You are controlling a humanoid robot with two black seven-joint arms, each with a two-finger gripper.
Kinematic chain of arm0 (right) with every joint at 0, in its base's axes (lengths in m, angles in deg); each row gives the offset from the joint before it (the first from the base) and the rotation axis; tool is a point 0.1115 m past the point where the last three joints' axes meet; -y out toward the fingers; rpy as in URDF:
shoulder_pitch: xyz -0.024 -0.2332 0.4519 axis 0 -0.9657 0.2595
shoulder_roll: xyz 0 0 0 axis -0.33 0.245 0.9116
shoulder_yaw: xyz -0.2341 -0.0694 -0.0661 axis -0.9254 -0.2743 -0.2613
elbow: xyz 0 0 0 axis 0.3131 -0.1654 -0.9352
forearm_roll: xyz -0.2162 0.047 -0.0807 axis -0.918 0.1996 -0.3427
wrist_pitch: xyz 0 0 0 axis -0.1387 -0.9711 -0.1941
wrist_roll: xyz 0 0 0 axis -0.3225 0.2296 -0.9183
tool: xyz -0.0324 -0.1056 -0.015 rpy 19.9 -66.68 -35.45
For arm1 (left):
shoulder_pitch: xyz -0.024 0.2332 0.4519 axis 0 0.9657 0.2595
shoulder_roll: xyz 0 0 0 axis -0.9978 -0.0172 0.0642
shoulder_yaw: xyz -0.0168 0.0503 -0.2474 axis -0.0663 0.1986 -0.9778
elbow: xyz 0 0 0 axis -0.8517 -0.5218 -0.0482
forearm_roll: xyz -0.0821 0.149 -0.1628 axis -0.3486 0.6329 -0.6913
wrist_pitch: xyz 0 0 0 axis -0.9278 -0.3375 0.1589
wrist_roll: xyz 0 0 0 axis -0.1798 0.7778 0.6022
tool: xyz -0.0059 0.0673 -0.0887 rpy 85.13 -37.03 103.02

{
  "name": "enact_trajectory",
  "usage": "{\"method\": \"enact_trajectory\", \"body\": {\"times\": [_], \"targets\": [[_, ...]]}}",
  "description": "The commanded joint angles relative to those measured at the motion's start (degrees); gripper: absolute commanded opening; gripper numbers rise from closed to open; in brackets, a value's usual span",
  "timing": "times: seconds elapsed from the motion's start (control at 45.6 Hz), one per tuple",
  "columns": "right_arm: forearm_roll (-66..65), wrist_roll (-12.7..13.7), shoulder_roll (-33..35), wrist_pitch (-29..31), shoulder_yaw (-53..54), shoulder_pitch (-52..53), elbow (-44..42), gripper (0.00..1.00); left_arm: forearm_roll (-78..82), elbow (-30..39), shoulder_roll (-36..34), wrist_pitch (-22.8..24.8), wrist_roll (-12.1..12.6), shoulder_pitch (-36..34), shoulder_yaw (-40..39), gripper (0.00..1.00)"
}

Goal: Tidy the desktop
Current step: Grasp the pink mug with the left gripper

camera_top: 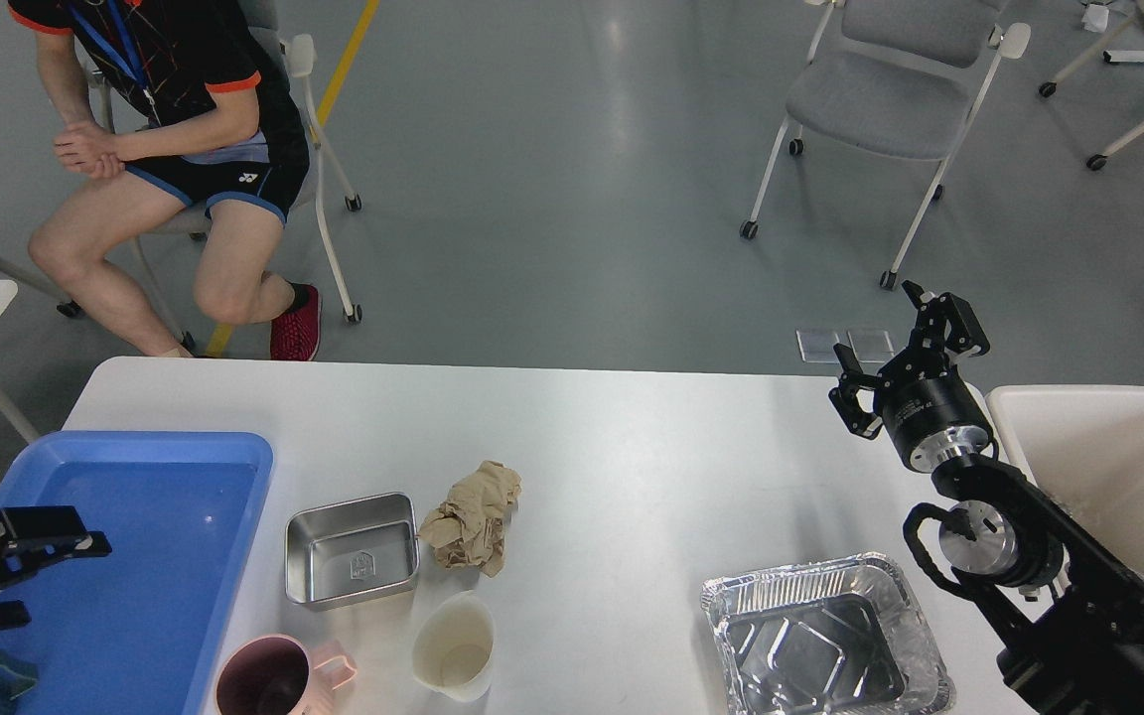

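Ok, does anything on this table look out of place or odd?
One thing: a crumpled brown paper wad lies loose on the desktop, touching the steel tray's right corner. It looks like rubbish among dishes. The foil pan is crinkled but upright. No spill is visible.

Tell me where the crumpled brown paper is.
In the head view, the crumpled brown paper lies left of centre on the desktop, touching the steel tray's right edge, just above the white cup.

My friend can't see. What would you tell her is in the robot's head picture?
A white desktop holds a crumpled brown paper, a steel tray, a foil pan, a pink mug and a white cup. The left gripper hovers over a blue tray; the right gripper is raised, open.
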Motion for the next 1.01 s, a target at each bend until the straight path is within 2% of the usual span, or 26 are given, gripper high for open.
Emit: {"method": "enact_trajectory", "body": {"times": [0.0,0.197,0.417,0.614,0.745,0.986], "targets": [[-0.08,0.00,-0.33,-0.01,0.00,0.00,0.00,1.00,4.30,0.62,6.18,0.25,-0.04,0.18,0.43,0.96],[-0.16,0.00,0.02,-0.01,0.00,0.09,-0.27,1.00,8.70,1.07,8.38,-0.10,-0.04,0.09,5.17,0.96],[-0.25,0.00,-0.24,-0.01,0.00,0.09,-0.44,1.00,12.21,0.63,10.49,-0.54,-0.22,0.00,7.11,0.95],[-0.34,0.00,0.02,-0.01,0.00,0.09,-0.35,1.00,17.40,0.63,15.06,-2.56,-0.31,0.09,7.28,0.93],[-0.34,0.00,0.29,-0.01,0.00,-0.09,-0.35,1.00,18.37,0.63,16.29,-2.83,-0.31,0.09,8.25,0.91],[-0.34,0.00,0.29,-0.01,0.00,-0.26,-0.44,1.00,18.63,0.45,17.44,-6.25,-0.22,0.00,11.50,0.89]]}}
